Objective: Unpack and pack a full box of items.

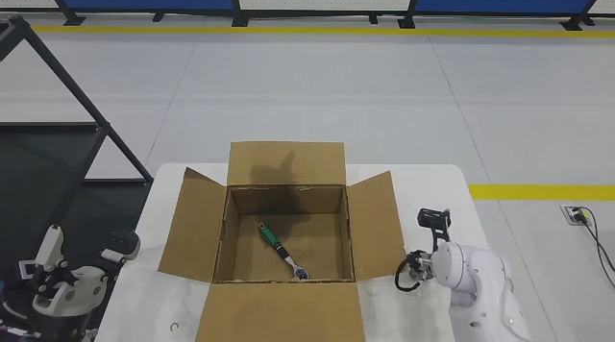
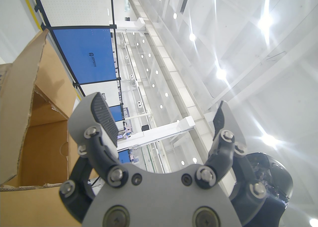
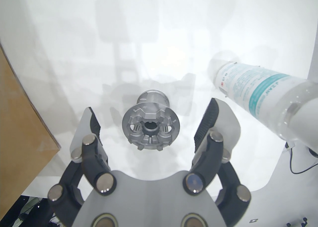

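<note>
Nearby, metal hub between box and bottle

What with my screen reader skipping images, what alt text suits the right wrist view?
Open right gripper frames a grey metal flanged hub on the white table, untouched. A teal-labelled clear plastic bottle lies nearby, a brown cardboard box opposite.

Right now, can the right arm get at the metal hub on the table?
Probably yes. The right gripper hangs open directly over the metal hub, with nothing between them. The bottle and the box flap lie off to either side.
</note>
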`<action>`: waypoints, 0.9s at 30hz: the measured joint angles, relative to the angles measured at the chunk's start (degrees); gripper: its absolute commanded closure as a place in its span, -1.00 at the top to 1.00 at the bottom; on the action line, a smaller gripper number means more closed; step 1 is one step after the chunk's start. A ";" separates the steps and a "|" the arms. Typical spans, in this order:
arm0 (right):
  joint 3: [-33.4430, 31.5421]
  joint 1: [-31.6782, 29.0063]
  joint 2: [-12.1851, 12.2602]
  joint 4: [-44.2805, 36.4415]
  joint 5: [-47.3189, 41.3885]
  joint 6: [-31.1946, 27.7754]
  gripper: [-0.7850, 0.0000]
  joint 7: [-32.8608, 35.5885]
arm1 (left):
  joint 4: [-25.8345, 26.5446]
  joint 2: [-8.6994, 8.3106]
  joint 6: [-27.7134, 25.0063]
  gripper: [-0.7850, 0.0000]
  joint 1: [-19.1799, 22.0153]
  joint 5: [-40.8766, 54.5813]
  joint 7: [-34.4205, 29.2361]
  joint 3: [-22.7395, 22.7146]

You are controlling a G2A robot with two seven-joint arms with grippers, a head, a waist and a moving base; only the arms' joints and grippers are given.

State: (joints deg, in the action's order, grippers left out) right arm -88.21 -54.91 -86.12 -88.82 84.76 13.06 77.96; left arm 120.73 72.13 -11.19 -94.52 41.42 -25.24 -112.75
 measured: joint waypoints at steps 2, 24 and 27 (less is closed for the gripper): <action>0.13 -0.53 0.03 -1.50 -0.32 0.04 1.00 -0.25 | 0.00 0.00 0.00 1.00 0.00 0.00 0.00 0.00; -2.20 -10.32 0.76 -38.88 -3.60 0.78 1.00 -3.40 | 0.00 0.00 0.00 1.00 0.00 0.00 0.00 0.00; -0.47 -10.47 0.82 -44.87 -5.90 -1.41 1.00 -4.73 | 0.00 0.00 0.00 1.00 0.00 0.00 0.00 0.00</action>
State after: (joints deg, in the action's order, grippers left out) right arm -88.68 -65.37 -85.30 -133.69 78.86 11.65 73.24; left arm 120.73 72.13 -11.19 -94.52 41.42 -25.24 -112.75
